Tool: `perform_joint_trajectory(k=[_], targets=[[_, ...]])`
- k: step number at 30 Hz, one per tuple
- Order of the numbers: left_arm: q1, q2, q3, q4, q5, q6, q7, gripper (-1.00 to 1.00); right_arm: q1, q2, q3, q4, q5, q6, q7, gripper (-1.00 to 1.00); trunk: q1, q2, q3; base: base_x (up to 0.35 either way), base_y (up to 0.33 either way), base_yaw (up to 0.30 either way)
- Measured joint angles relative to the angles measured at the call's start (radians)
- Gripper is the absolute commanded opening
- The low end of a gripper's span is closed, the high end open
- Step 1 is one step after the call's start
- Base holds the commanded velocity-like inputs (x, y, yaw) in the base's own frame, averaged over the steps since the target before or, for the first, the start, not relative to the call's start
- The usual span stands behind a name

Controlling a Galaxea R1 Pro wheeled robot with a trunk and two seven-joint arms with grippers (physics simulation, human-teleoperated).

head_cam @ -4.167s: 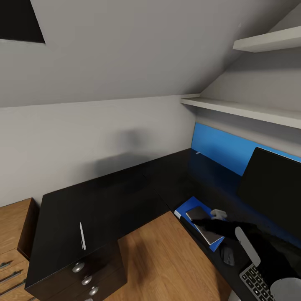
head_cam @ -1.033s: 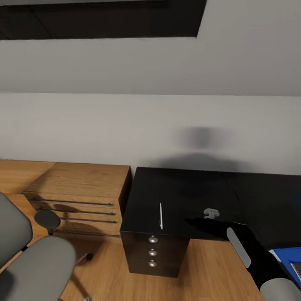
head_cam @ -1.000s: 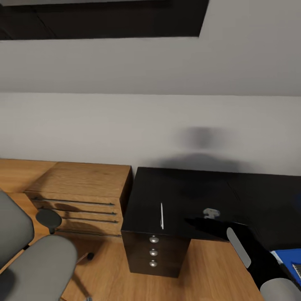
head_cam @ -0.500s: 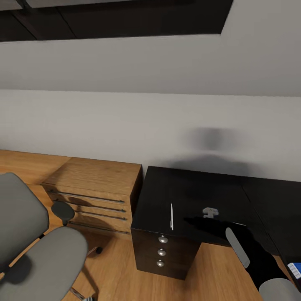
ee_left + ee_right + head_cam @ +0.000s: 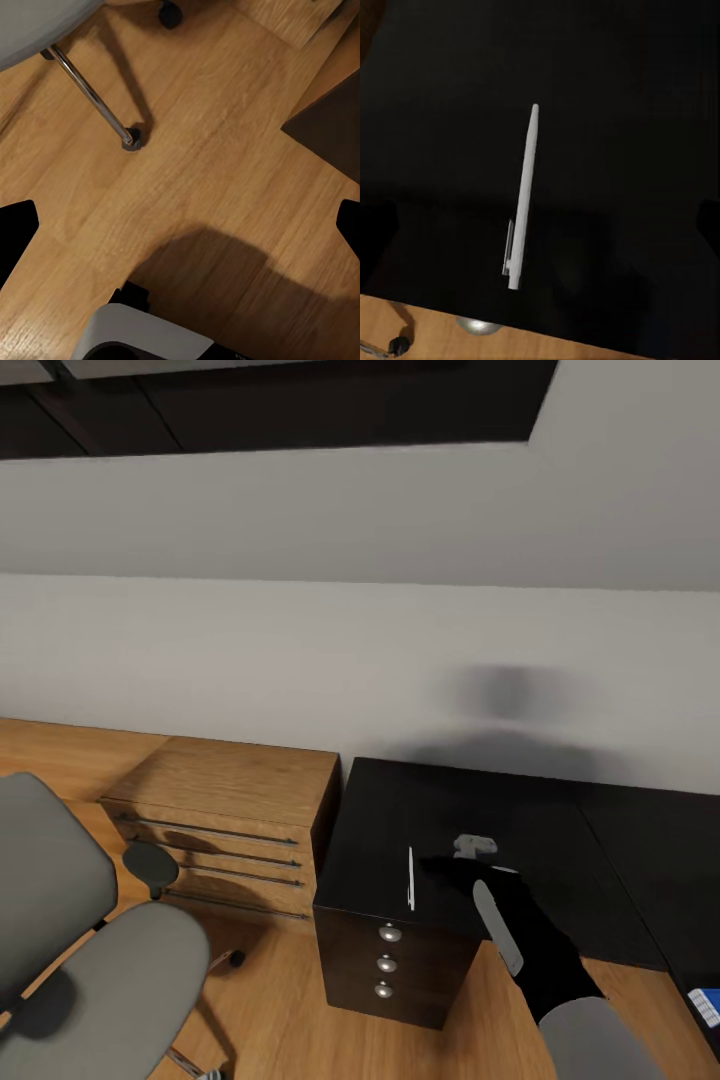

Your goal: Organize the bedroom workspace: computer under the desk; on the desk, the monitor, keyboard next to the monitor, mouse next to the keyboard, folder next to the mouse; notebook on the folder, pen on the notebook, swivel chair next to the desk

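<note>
- Just beside the right gripper point(image 5: 440, 863), on its chair-ward side, lies the pen point(image 5: 410, 878). Half a second ago the arm hung further off over the desk point(image 5: 560, 850); now it's swung in toward the pen while the head view itself sat put, so that's a real arm move.
- Looks to me like the lineup for a pick, pen being the last bit for the notebook stack.
- Right wrist view has the pen point(image 5: 523, 196) sitting between the two dark fingertip edges, well apart, so the jaws are spread wide with nothing in them.
- Pen is thin, white, with a grey clip, lying flat near the desk's front edge, above the drawer knobs point(image 5: 388, 934). Probably fiddly to pinch.
- Left gripper point(image 5: 180, 232) hangs spread and empty over bare wooden floor point(image 5: 187, 150), near the swivel chair point(image 5: 90, 960).
</note>
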Motion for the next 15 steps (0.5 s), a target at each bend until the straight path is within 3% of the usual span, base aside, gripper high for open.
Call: perform_joint_trajectory(k=[2, 5, 11, 15], targets=[[0.000, 0.000, 0.000, 0.000, 0.000, 0.000, 0.000, 1.00, -0.044, 0.044, 0.002, 0.022, 0.027, 0.001, -0.077, 1.00, 0.000, 0.000, 0.000, 0.000, 0.000, 0.000], [0.000, 0.001, 0.000, 0.000, 0.000, 0.000, 0.000, 1.00, -0.084, 0.076, 0.003, 0.071, 0.056, 0.002, -0.121, 1.00, 0.000, 0.000, 0.000, 0.000, 0.000, 0.000], [0.000, 0.001, 0.000, 0.000, 0.000, 0.000, 0.000, 1.00, -0.190, 0.108, 0.002, 0.276, 0.089, -0.003, -0.164, 1.00, 0.000, 0.000, 0.000, 0.000, 0.000, 0.000], [0.000, 0.001, 0.000, 0.000, 0.000, 0.000, 0.000, 1.00, -0.216, 0.113, 0.002, 0.330, 0.093, -0.006, -0.169, 1.00, 0.000, 0.000, 0.000, 0.000, 0.000, 0.000]])
